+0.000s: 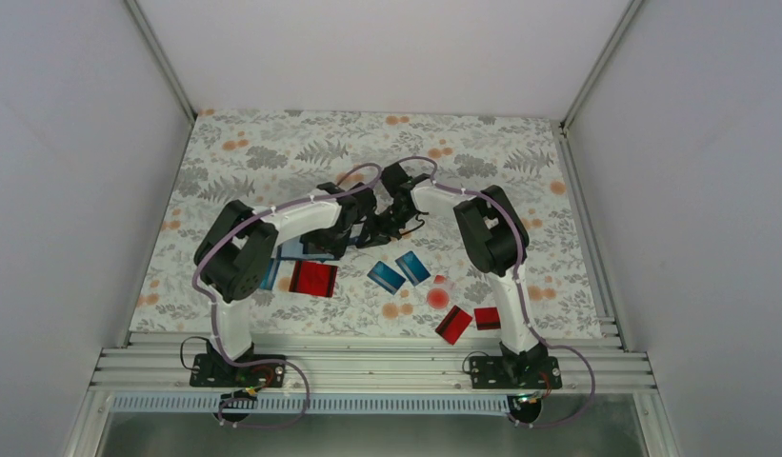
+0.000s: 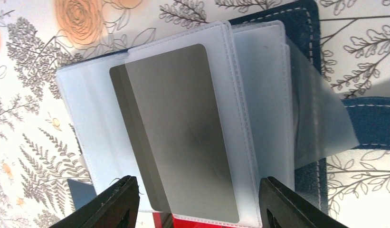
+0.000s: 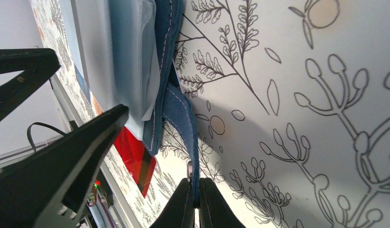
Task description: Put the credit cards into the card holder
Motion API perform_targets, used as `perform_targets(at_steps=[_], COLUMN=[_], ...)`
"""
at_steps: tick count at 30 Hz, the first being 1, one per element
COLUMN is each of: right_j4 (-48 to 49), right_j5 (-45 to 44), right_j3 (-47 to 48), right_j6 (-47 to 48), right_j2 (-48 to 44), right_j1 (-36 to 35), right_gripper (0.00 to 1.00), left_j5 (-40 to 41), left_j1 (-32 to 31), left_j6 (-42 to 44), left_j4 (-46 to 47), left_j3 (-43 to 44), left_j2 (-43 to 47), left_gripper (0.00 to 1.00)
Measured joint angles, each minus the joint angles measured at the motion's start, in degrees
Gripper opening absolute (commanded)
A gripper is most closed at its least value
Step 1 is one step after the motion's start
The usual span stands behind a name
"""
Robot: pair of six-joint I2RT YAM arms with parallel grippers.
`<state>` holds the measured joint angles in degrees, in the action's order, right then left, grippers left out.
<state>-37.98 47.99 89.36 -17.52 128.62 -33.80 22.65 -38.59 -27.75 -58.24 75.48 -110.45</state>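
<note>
The card holder [image 2: 302, 28] lies open on the flowered cloth, its frosted sleeves [image 2: 259, 95] fanned out. A dark grey card [image 2: 183, 128] sits in the top sleeve, with a darker strip showing along its left long edge. My left gripper [image 2: 196, 179] hangs open just above, one finger on each side of the sleeves, touching nothing. My right gripper [image 3: 196, 183] is shut on the holder's blue closure tab [image 3: 181, 118]. Loose credit cards lie on the cloth: a red one [image 1: 313, 278], two blue ones [image 1: 386, 276] [image 1: 412, 268], and two red ones [image 1: 453, 324] [image 1: 487, 318].
A small clear piece with a red dot [image 1: 438, 295] lies between the blue and red cards. One more blue card shows by the left arm. A red card [image 3: 136, 159] lies partly under the holder. White walls close in the cloth on three sides.
</note>
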Motion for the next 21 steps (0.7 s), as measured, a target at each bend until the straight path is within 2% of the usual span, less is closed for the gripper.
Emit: perform_targets(at_steps=[11, 21], right_j4=[-0.4, -0.4], right_j5=[-1.2, -1.3], right_j3=[0.0, 0.0], right_j6=[0.0, 0.0], right_j2=[0.0, 0.0], right_j1=[0.0, 0.0], right_gripper=[0.04, 0.04], left_j5=[1.1, 1.3], left_j1=[1.3, 3.0], left_j6=[-1.0, -1.4], left_j4=[-0.5, 0.3], left_j3=[0.0, -3.0], left_j2=[4.5, 6.2], left_gripper=[0.47, 0.46])
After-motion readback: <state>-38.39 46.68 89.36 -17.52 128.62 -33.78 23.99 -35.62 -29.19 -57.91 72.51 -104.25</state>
